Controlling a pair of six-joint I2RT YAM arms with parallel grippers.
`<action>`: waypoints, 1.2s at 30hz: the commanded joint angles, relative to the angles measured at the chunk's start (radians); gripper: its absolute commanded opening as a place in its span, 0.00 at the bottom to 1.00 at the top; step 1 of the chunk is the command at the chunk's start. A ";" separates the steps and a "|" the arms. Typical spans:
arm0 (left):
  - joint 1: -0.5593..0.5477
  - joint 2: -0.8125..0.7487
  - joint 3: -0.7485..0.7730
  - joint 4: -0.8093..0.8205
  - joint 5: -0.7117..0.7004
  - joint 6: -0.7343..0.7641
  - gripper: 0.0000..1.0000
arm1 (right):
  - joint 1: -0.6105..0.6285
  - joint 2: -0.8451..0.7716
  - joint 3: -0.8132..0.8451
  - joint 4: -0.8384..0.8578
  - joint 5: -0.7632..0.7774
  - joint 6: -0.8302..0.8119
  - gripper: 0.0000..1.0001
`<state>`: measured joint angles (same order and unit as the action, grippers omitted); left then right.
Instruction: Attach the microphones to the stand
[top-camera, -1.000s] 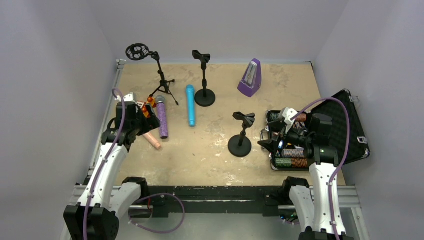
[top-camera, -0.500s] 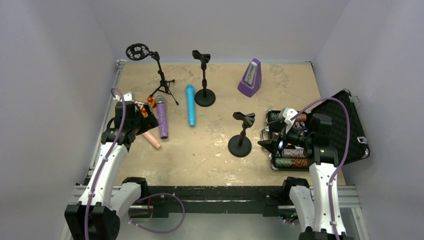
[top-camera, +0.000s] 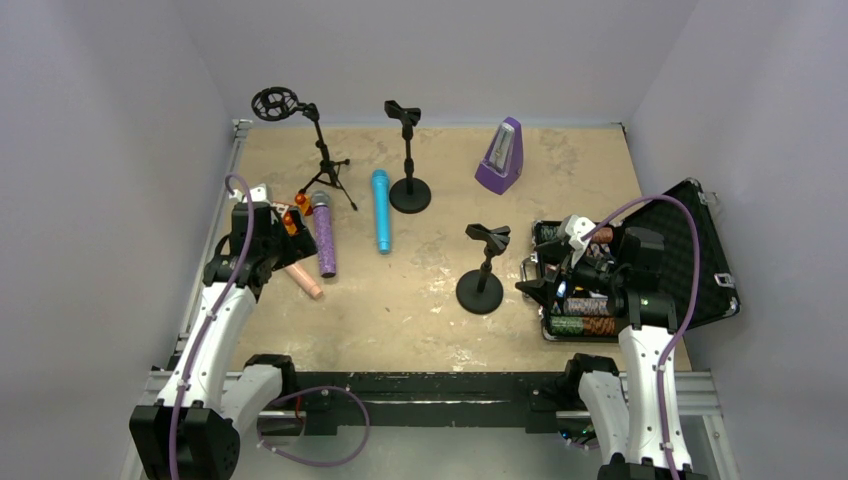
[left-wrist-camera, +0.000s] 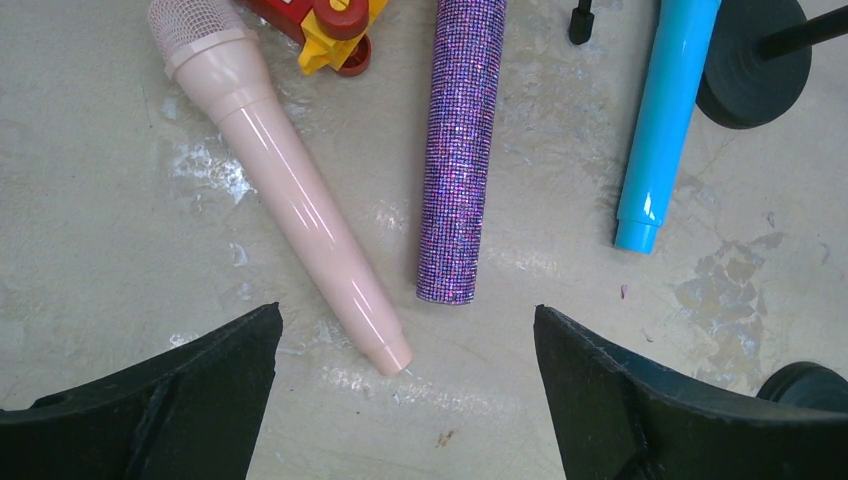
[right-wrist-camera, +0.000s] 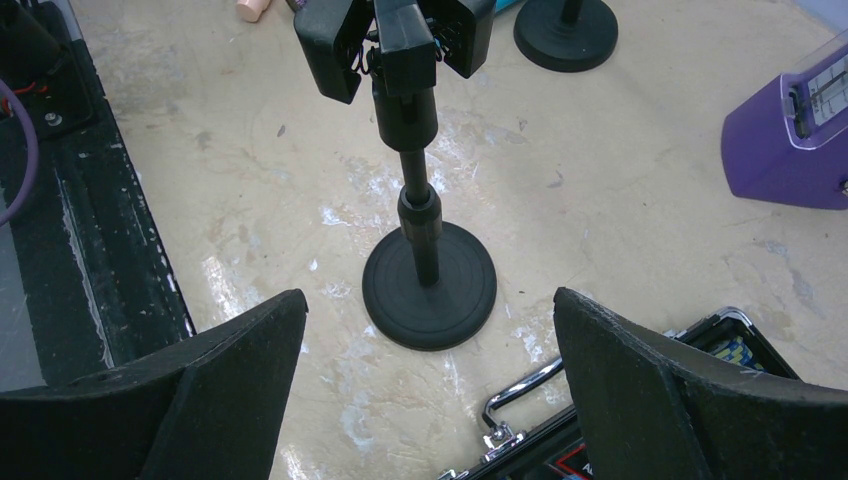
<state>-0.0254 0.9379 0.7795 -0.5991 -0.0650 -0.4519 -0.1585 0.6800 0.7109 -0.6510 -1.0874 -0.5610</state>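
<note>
Nothing has visibly moved since a second ago. Our left hand (left-wrist-camera: 405, 318) hangs wide open over the pink microphone (left-wrist-camera: 290, 190). The purple microphone (left-wrist-camera: 458, 150) and blue microphone (left-wrist-camera: 662, 110) lie on the worktop (top-camera: 420, 300) to its right. Our right hand (right-wrist-camera: 430, 297), open and empty, faces the near stand (right-wrist-camera: 418, 215).

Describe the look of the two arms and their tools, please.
The left arm and right arm have white shells, black joints and a purple cable looping alongside. The left tool and right tool are black, with broad wedge-shaped fingers.
</note>
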 joint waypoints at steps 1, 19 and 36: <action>0.009 -0.006 0.027 0.031 -0.009 0.003 1.00 | -0.007 -0.009 0.007 0.001 -0.015 -0.002 0.97; 0.167 0.181 0.044 0.087 0.069 -0.059 1.00 | -0.006 -0.010 0.014 -0.009 -0.022 -0.007 0.97; 0.186 0.533 0.150 0.023 0.041 -0.138 0.90 | -0.007 0.000 0.028 -0.044 -0.022 -0.031 0.97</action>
<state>0.1513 1.4361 0.9035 -0.5541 -0.0261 -0.5404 -0.1585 0.6804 0.7109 -0.6899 -1.0916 -0.5789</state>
